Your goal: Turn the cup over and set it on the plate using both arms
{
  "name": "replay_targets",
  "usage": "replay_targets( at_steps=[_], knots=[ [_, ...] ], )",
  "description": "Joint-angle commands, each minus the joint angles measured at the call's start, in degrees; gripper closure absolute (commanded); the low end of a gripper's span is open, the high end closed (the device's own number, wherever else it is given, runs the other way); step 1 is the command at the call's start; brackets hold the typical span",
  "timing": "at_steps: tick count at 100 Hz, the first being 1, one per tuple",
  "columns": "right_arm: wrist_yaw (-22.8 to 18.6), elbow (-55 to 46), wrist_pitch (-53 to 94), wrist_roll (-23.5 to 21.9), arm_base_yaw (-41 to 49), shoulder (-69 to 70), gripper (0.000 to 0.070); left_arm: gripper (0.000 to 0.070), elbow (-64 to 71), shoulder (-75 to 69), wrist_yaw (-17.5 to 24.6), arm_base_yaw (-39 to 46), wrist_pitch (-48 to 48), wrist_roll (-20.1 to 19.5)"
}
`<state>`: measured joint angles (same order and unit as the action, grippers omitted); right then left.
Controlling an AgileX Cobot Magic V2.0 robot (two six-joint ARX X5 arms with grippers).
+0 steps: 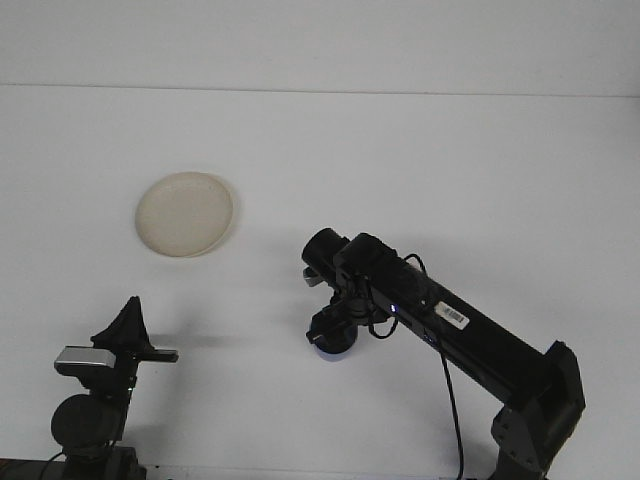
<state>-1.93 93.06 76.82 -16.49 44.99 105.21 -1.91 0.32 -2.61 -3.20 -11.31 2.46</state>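
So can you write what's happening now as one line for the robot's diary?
right hand: down on cup | left hand: idle, near table edge | plate: bare, far left of cup | cup: not on plate yet
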Motion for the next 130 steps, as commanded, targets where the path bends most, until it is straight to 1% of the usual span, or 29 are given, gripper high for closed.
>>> replay_targets(
  at_steps=[1,10,27,47,61,73,86,101,109,123,130],
  knots=[
    [-0.13,2.49,1.62,1.62,0.37,1.31,0.0222,0.0689,1.09,-0.09,0.28,-0.09,-0.72,-0.07],
    [-0.17,3.21,1.62,2.03,-0.11,-0.02,0.0186,0.0689,1.09,-0.07,0.28,-0.09,-0.74,-0.07],
    [-0.22,4.33,1.66,3.45,-1.97,-4.11,0.0184,0.0689,1.09,-0.07,0.28,-0.09,-0.74,-0.07],
    [0.46,4.33,1.68,6.56,-7.45,-11.72,0.0184,0.0689,1.09,-0.07,0.28,-0.09,-0.72,-0.07],
    [1.14,4.33,1.68,10.54,-15.61,-17.03,0.0185,0.0689,1.09,-0.07,0.28,-0.09,-0.72,-0.07],
    [3.21,4.31,1.66,14.82,-23.71,-20.52,0.0185,0.0689,1.09,-0.07,0.28,-0.09,-0.72,-0.07],
    [3.67,3.54,0.20,15.80,-31.74,-24.30,0.0185,0.0689,1.09,-0.09,0.28,-0.09,-0.72,-0.07],
    [3.39,-2.32,-6.40,16.79,-39.60,-31.39,0.0185,0.0689,1.09,-0.07,0.28,-0.09,-0.72,-0.07],
    [3.10,-8.00,-11.37,16.94,-42.64,-36.79,0.0185,0.0689,1.09,-0.09,0.28,-0.09,-0.72,-0.07],
    [0.48,-19.04,-20.37,17.75,-44.72,-46.99,0.0185,0.0689,1.09,-0.07,0.28,-0.09,-0.72,-0.07],
    [0.26,-24.68,-24.28,17.88,-44.72,-52.06,0.0185,0.0689,1.09,-0.09,0.28,-0.09,-0.72,-0.07]
  ],
)
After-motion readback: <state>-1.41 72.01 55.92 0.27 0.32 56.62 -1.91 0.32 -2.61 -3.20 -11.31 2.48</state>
